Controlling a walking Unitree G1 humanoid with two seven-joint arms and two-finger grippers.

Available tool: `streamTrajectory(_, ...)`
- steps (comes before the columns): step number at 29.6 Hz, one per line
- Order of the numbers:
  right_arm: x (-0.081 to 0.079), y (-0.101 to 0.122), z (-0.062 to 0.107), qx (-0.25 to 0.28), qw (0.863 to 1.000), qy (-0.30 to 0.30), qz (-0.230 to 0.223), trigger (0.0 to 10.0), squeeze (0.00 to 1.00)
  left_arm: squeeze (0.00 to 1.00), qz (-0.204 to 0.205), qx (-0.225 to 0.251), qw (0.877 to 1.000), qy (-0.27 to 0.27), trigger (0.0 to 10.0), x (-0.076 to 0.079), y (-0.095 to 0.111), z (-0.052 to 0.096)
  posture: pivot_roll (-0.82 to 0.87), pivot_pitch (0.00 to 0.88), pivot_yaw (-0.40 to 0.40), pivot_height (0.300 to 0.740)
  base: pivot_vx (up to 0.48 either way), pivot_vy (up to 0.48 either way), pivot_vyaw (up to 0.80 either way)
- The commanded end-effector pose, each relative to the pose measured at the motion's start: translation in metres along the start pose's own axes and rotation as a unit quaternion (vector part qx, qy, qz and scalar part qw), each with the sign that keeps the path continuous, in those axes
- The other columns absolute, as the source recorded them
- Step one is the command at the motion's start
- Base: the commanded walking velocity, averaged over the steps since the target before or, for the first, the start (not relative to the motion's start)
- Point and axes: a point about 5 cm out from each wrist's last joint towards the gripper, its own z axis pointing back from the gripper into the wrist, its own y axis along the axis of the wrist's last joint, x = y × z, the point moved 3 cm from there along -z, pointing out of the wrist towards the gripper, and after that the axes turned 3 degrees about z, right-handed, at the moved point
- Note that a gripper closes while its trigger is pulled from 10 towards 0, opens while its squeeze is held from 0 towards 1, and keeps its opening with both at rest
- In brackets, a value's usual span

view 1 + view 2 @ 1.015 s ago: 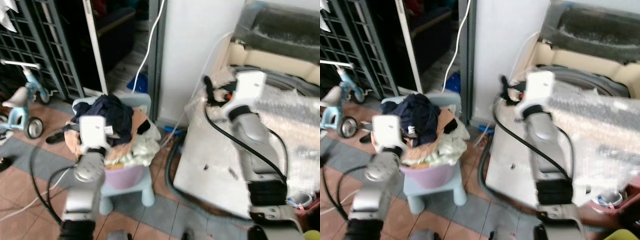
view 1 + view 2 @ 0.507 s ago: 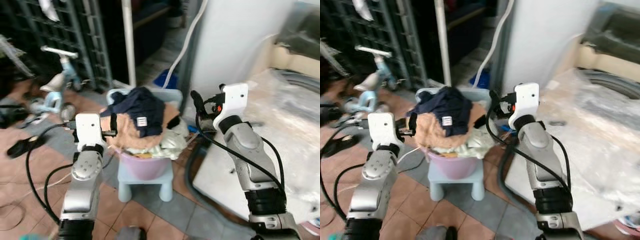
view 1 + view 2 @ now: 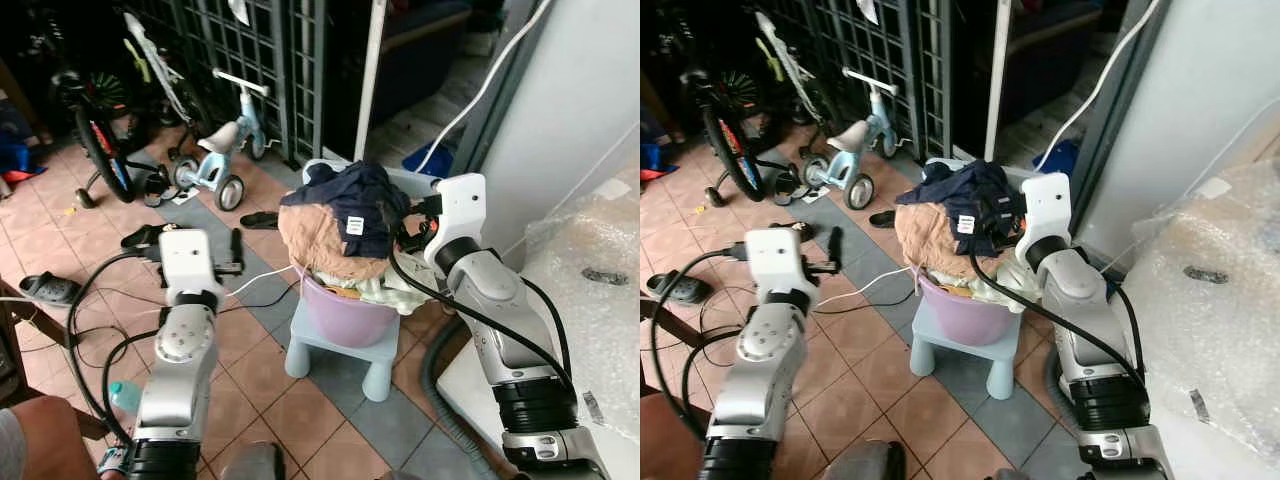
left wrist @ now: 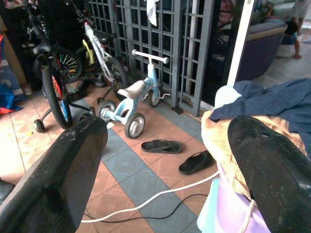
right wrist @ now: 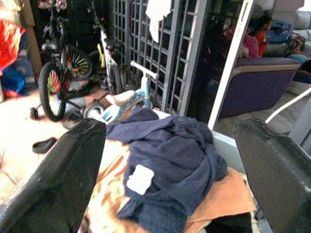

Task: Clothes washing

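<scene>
Both pincers, left (image 4: 160, 160) and right (image 5: 170, 165), gaped wide, flanking the heaped purple plastic laundry basin (image 3: 345, 312) on its pale-blue stool (image 3: 335, 350), apparently readying a lift.

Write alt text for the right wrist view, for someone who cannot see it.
Between the right gripper's two open black fingers, a dark blue garment with a white label lies on top of tan clothes. Behind stand a child's tricycle, a bicycle, a metal gate and a purple sofa.
</scene>
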Motion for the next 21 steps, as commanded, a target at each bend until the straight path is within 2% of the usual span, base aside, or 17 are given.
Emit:
streamTrajectory(1,-0.006,-0.006,0.000,-0.016,1.000,0.013,-0.001,10.0,0.00,0.00,-0.006,0.004,1.000,0.004,10.0,-0.004,0.002,0.000,-0.02,0.000,-0.015,0.740,0.296,0.000,0.00)
streamTrajectory(10,-0.016,-0.021,0.007,-0.039,0.999,0.028,0.005,10.0,0.00,0.00,-0.007,-0.001,1.000,0.006,10.0,-0.006,-0.002,0.001,-0.02,0.000,-0.015,0.740,0.330,0.000,0.00)
streamTrajectory(18,-0.019,-0.023,0.009,-0.040,0.998,0.037,0.001,10.0,0.00,0.00,-0.006,-0.003,1.000,0.007,10.0,-0.006,-0.003,0.000,-0.02,0.000,-0.015,0.740,0.354,0.000,0.00)
streamTrajectory(21,-0.020,-0.024,0.009,-0.042,0.998,0.048,0.014,10.0,0.00,0.00,-0.006,-0.004,1.000,0.006,10.0,-0.006,-0.003,0.000,-0.02,0.000,-0.015,0.740,0.355,0.000,0.00)
